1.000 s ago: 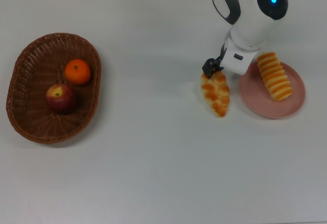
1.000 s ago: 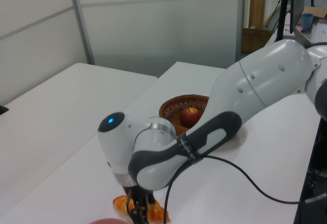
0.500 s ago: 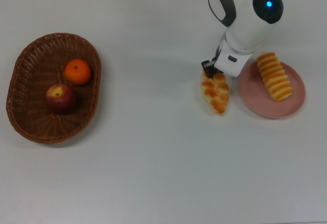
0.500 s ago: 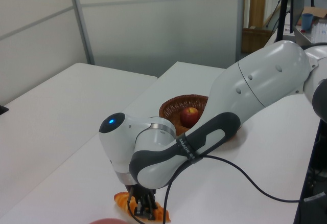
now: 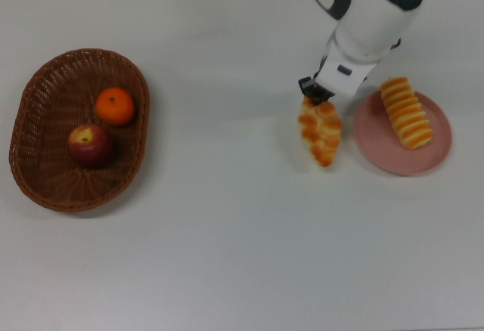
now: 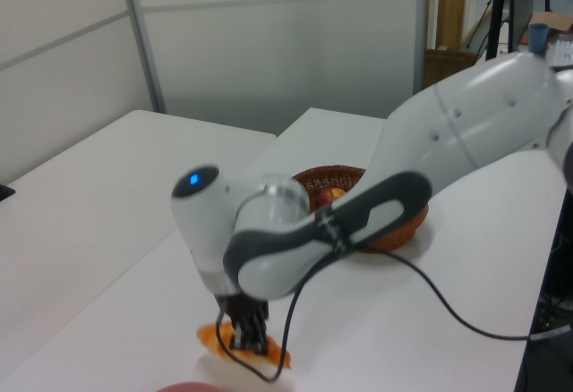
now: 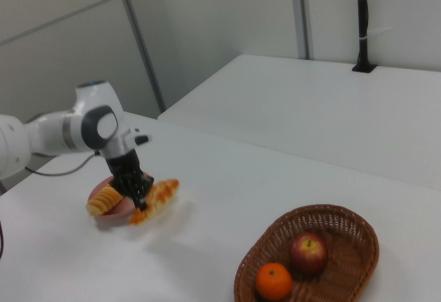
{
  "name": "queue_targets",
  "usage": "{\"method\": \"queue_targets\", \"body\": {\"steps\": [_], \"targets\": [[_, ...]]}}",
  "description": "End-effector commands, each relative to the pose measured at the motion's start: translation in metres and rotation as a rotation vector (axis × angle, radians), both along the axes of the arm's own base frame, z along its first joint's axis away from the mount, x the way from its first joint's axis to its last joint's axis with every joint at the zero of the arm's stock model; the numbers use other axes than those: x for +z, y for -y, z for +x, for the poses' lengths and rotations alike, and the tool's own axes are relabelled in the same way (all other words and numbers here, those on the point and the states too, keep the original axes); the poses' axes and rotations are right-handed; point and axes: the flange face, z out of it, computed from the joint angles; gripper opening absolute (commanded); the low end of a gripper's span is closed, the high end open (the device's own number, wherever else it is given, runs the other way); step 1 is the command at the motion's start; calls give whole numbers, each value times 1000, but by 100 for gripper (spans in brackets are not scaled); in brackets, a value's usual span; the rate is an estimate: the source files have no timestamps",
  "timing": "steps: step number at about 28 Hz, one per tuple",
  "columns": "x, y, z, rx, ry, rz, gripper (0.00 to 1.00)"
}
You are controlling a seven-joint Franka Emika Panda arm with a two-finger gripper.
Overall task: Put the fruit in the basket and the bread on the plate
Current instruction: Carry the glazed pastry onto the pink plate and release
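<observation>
Apple (image 5: 90,144) and mandarin (image 5: 115,106) in basket (image 5: 30,97), ribbed loaf (image 5: 405,112) on plate (image 5: 378,153); only braided loaf (image 5: 321,131), clamped in gripper (image 5: 313,98), left.

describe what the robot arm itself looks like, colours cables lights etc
The arm has rounded, glossy white shells with dark grey bands and panels at the joints. A small blue light glows on a round dark cap near the wrist. A thin black cable trails loosely from the wrist region across the table. The gripper at the end is black and much smaller than the white wrist housing above it.
</observation>
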Motion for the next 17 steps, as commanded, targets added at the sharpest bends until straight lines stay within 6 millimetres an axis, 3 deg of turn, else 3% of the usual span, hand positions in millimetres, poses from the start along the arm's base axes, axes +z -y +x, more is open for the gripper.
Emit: {"method": "queue_targets", "body": {"steps": [1, 8, 11, 13, 17], "targets": [[61, -3, -10, -10, 59, 15, 0], [76, -28, -14, 95, 94, 32, 0], [69, -41, -18, 183, 91, 20, 0], [51, -59, -20, 223, 96, 16, 0], [46, -82, -22, 270, 165, 34, 0]]}}
